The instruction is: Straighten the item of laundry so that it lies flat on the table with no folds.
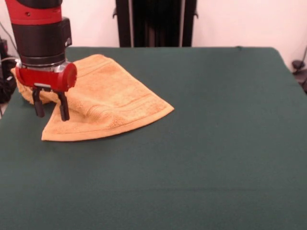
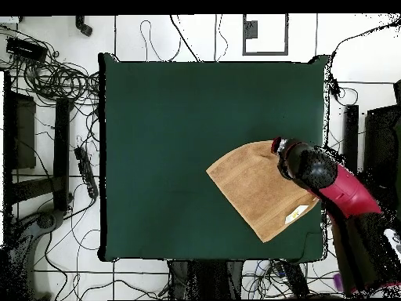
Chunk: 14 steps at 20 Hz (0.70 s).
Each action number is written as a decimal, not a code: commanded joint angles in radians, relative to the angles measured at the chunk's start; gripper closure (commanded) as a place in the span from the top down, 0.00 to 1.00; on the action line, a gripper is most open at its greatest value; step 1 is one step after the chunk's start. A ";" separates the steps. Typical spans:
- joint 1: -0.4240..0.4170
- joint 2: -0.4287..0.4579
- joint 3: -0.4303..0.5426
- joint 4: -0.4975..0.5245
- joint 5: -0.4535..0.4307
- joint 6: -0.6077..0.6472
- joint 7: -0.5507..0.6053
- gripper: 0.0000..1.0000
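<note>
The orange-tan towel (image 1: 108,98) lies at the left side of the dark green table (image 1: 216,124), rumpled, with a raised fold along its left part and border bands near its front edge. In the overhead view the towel (image 2: 258,188) makes a fan shape near the table's (image 2: 172,141) right edge, and its white label (image 2: 299,213) shows at the lower right. My gripper (image 1: 50,109) hangs over the towel's left edge, open, its two black fingers (image 1: 64,108) apart with nothing between them. From above, the gripper (image 2: 279,148) sits at the towel's upper right corner.
The table's far edge runs close behind the towel in the front view. Cables (image 2: 55,78) and stands lie on the floor around the table in the overhead view. A black post (image 1: 156,23) stands behind the table's far edge.
</note>
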 commanded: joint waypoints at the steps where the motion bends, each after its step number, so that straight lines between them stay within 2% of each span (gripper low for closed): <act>1: 0.052 0.018 0.026 0.131 0.083 -0.055 0.313 1.00; 14: 0.048 0.099 0.056 0.081 0.091 -0.143 0.304 1.00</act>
